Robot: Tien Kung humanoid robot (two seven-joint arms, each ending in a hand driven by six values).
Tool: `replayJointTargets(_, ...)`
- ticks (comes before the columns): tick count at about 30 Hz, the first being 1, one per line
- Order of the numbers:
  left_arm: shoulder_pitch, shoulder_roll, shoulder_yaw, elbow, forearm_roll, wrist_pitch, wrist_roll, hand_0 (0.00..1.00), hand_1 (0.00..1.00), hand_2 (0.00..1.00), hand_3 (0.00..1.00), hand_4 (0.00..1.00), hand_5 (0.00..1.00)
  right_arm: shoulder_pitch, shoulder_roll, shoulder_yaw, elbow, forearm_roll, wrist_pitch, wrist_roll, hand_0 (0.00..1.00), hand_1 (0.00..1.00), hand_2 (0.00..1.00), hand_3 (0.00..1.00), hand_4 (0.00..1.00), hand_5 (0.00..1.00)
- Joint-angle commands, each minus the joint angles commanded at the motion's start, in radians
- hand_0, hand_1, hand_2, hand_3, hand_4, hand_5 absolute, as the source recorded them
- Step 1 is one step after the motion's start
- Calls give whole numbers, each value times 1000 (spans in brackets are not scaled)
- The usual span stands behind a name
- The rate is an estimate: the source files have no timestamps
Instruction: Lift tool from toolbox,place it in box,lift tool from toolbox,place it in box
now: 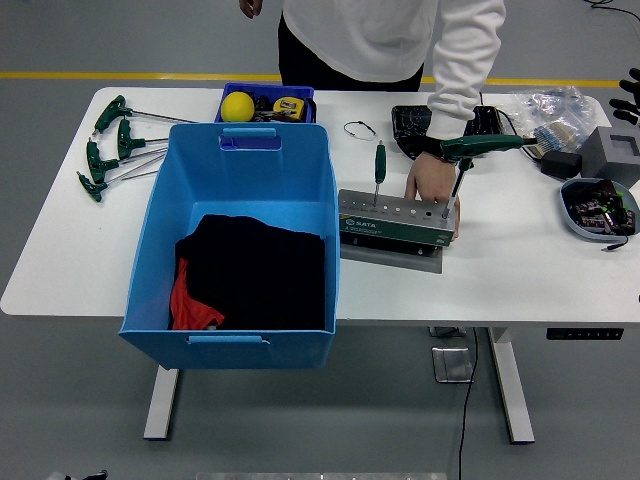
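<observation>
White table (520, 270) holds one toolbox (396, 220), two upright tools (379, 168).

The white counter (520, 270) carries a large blue bin (238, 240), green T-handle wrenches (112, 143) at its left, a small blue tray (267, 101) behind the bin, a metal tool stand (396, 219) in the middle, a black case (415, 127), and a grey dish of parts (597, 208) at right.
</observation>
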Motion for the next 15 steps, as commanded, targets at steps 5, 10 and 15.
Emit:
replayJointTargets(5,-3,1,4,0,-1,-3,0,713,695,722,648,674,678,53,-78,-69,30,-207,13,12,895,817,857,837,998,790)
replayJointTargets(10,-6,2,1,0,3,-7,1,712,695,721,647,674,677,126,-140,-166,64,-415,15,-31,936,846,879,879,998,743)
replayJointTargets(15,-8,1,0,0,6,-10,3,712,694,720,647,674,677,219,-172,-284,60,-593,47,-85,939,856,882,876,998,762)
